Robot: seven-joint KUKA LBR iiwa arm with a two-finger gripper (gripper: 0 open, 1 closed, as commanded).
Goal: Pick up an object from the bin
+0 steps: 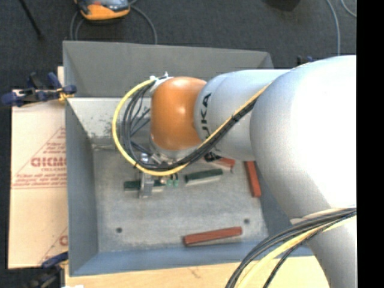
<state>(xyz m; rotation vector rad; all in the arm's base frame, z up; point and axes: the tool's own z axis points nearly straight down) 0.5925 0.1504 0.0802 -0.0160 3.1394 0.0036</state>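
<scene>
Gripper is down at the floor of the bin, a little left of the middle, under the orange cover of the wrist. The cover and the looped cables hide most of it, so I cannot tell whether it is open or closed, or whether it grips anything.

It is over a dark green piece, flat and short, which lies on the floor and comes out to the left from under the gripper. Just beside it on the right lies a longer green strip, slightly tilted.

Two red bars lie well apart from these two. One red bar lies flat near the front wall. A second red bar lies along the right side, close to the arm. A small red piece shows at the edge of the arm, partly hidden by it.
</scene>
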